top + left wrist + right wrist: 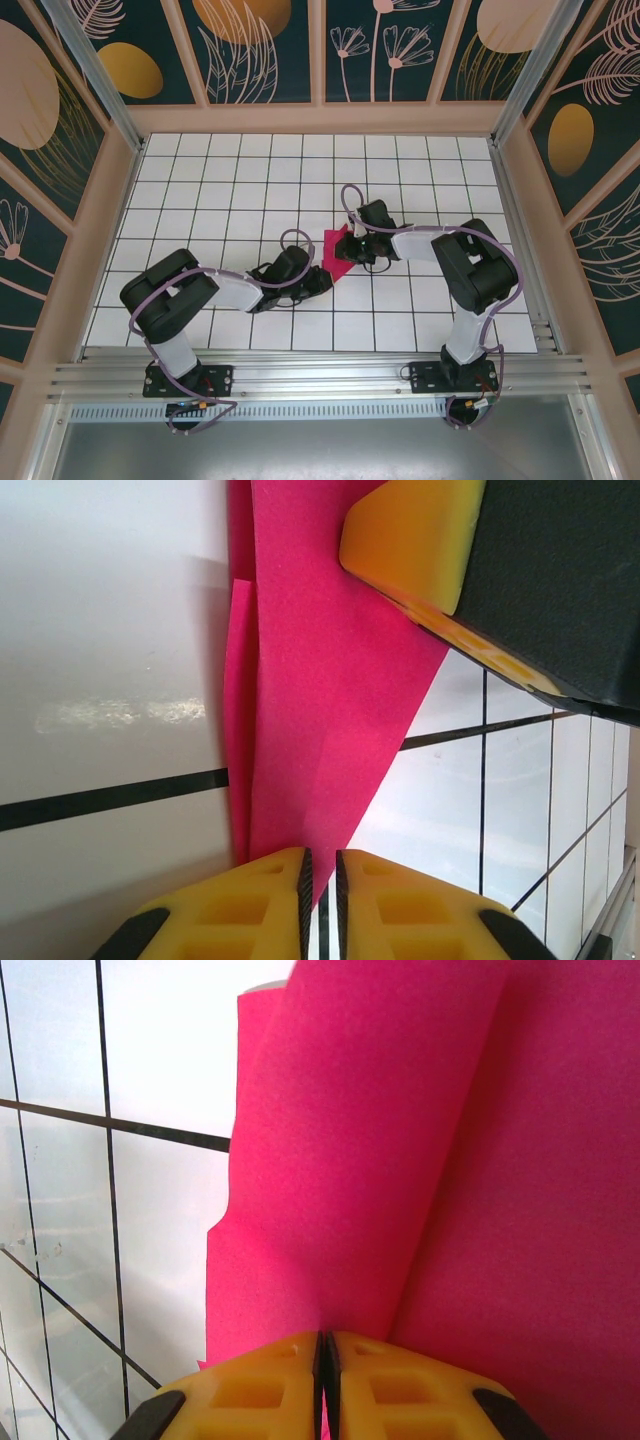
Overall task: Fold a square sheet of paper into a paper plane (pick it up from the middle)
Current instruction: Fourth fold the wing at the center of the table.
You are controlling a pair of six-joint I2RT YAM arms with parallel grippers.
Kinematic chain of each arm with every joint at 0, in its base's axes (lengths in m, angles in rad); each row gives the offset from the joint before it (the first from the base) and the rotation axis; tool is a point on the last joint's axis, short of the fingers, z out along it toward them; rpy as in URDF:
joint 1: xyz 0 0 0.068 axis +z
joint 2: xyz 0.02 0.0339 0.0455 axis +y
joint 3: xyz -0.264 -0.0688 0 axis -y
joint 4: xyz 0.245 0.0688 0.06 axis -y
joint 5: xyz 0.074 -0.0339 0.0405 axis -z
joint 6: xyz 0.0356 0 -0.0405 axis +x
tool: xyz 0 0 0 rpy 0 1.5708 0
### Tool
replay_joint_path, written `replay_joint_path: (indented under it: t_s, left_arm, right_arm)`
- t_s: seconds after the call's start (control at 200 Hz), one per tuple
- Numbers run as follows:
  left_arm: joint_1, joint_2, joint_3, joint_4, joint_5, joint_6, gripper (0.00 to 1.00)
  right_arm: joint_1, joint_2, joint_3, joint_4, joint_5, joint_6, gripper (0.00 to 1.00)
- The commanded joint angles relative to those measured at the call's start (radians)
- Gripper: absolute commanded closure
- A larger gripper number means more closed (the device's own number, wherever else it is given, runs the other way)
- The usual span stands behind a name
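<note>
A: Step in hand, by judgement: tightening a crease. Nearest, at the left gripper (pixel 322 865): yellow pads almost together, lower point of the thin magenta-pink square sheet of paper (pixel 320 680) entering the slit. Firm bite or not, cannot tell.

B: Agreed. Close fully before pulling. Keep tension gentle and along the fold, or risk a tear at that point. Farther out, at the right gripper (pixel 322 1350): pads pressed flat, clamped on doubled layers of the sheet.

A: Use that end as the anchor. Sheet location: between both grippers, about midway across the white gridded tabletop (pixel 220 180), partly folded, seemingly lifted off it.

B: Pose: left arm bent low, elbow out left, forearm reaching right and forward to the sheet's near edge. Right arm folded at far right, wrist reaching left to the far edge.
</note>
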Motion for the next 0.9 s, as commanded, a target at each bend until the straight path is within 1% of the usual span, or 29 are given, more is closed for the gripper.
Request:
replay_joint_path:
  t_s: [0.0, 0.17, 0.32, 0.35, 0.545, 0.741, 0.891]
  left_arm:
    - [-0.045, 0.027, -0.046, -0.135, 0.036, -0.024, 0.85]
    - [-0.062, -0.006, -0.062, -0.167, 0.015, -0.028, 0.89]
    - [-0.071, -0.023, -0.082, -0.183, 0.012, -0.032, 0.90]
    - [-0.073, -0.053, -0.086, -0.184, 0.010, -0.032, 0.90]
    - [-0.073, -0.113, -0.063, -0.230, -0.031, -0.009, 0.90]
    - [-0.056, -0.222, -0.009, -0.136, -0.098, 0.023, 0.85]
    - [-0.026, -0.213, 0.022, -0.089, -0.142, 0.026, 0.84]
  right_arm:
    - [0.002, 0.067, -0.021, -0.052, 0.089, 0.005, 0.87]
    - [0.002, 0.070, -0.026, -0.048, 0.088, 0.008, 0.87]
    - [0.003, 0.071, -0.027, -0.046, 0.090, 0.009, 0.87]
    - [0.003, 0.071, -0.029, -0.045, 0.090, 0.010, 0.87]
    - [0.003, 0.074, -0.031, -0.044, 0.090, 0.011, 0.87]
    - [0.002, 0.078, -0.032, -0.041, 0.089, 0.011, 0.87]
    - [0.003, 0.081, -0.029, -0.041, 0.086, 0.011, 0.87]
